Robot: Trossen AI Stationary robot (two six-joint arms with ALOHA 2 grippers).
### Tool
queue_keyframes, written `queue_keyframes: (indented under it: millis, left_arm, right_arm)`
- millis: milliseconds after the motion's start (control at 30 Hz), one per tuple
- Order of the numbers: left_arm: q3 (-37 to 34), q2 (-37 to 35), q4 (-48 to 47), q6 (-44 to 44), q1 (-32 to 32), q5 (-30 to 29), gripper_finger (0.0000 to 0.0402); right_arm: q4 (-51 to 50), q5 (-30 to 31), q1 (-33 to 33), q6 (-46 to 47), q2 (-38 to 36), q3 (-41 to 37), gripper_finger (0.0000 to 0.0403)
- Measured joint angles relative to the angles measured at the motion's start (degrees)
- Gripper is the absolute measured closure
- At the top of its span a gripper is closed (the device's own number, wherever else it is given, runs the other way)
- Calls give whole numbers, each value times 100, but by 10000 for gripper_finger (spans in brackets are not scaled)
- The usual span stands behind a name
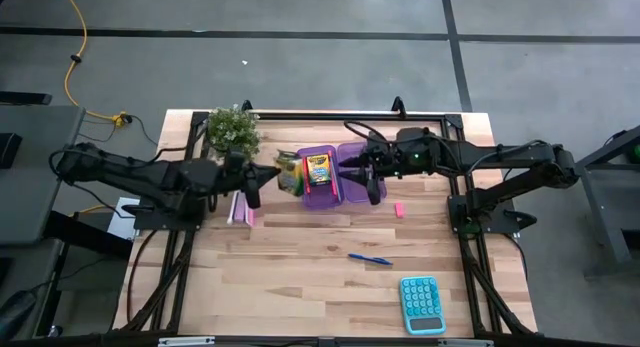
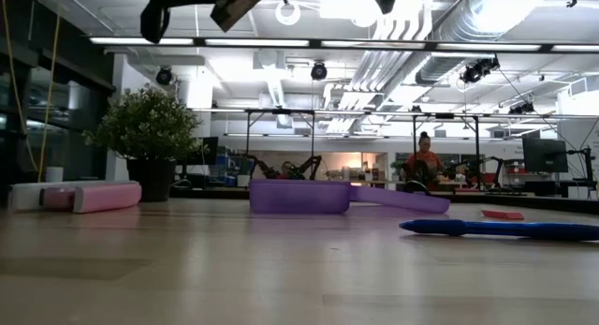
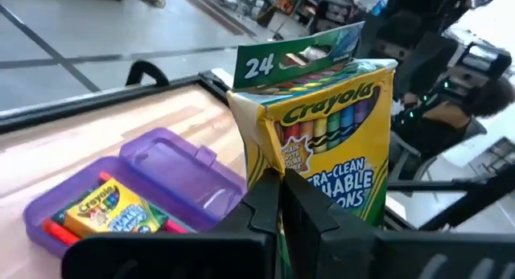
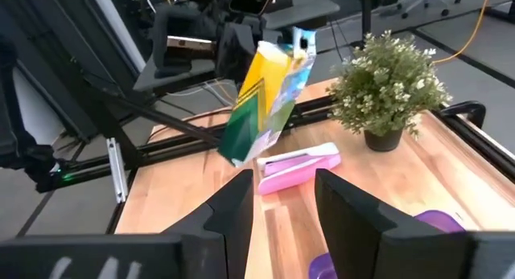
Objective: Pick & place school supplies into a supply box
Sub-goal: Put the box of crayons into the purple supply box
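Note:
My left gripper [image 1: 268, 174] is shut on a yellow-green crayon box [image 1: 289, 173], which it holds in the air just left of the supply box [image 1: 338, 192]. This translucent purple case lies open on the table, with a second crayon box [image 1: 318, 171] and a red marker [image 3: 60, 229] in its left half. My right gripper [image 4: 282, 211] is open and hovers over the case's right half, touching nothing. A blue pen [image 1: 370, 258] and a pink eraser [image 1: 398, 209] lie on the table. My left gripper pinches the crayon box [image 3: 322, 142] between its two fingers [image 3: 265, 203] at one edge of its printed face [image 3: 283, 178]. The fingers come level from the table's left. The box is lifted clear and tilted, and its top flap [image 3: 298, 54] stands open.
A potted plant [image 1: 232, 131] stands at the far edge, left of the case. A pink-and-white stapler [image 1: 241, 209] lies below my left gripper. A teal calculator [image 1: 421, 304] sits near the near right corner. The blue pen lies between the case and the near edge.

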Motion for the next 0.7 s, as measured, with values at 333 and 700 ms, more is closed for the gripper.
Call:
queue_keyframes:
  millis: [333,700]
  left_arm:
    - [443,781,-582,342,727,1043,401]
    - [2150,2973,-1958,2616,2063,2798,401]
  right_arm:
    - [808,2,-2,-94,-113,0,277]
    - [1165,198,-4,-195,-352,2,277]
